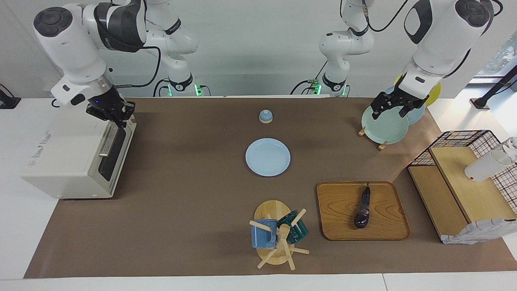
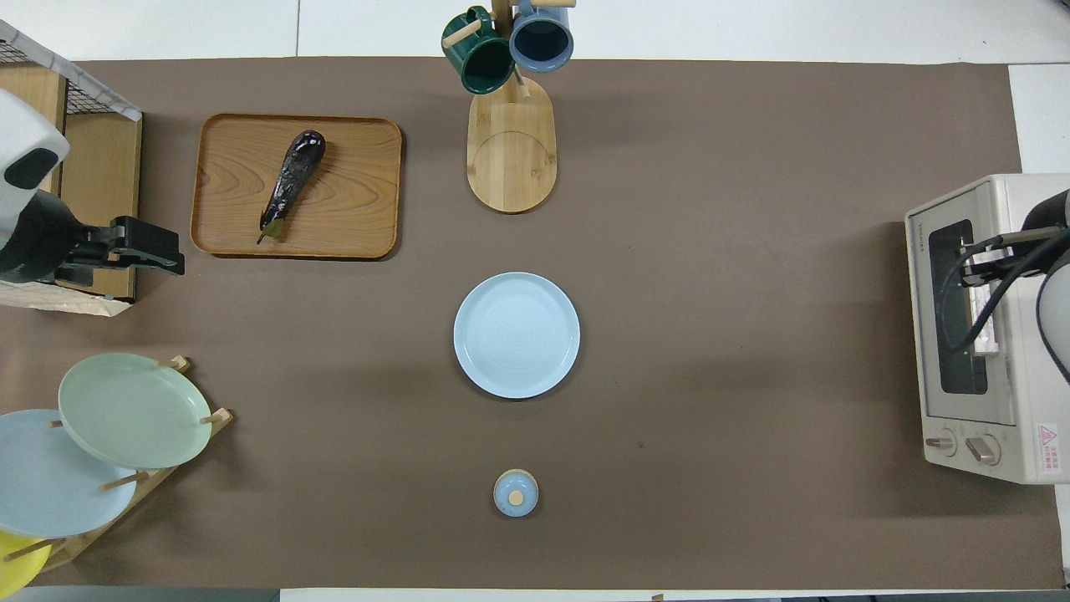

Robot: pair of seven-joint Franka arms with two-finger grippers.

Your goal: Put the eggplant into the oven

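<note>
white arms, black grippers, cables

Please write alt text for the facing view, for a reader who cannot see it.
The right gripper is shut near the oven's door handle at the top of the closed oven. The eggplant lies on a wooden tray. The left gripper waits, open, near the tray.

Right hand (image 1: 117,114) shut, left hand (image 1: 394,106) open

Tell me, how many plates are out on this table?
4: a light blue plate flat at the table's middle; green, blue and yellow ones in the rack at the left arm's end.
</note>
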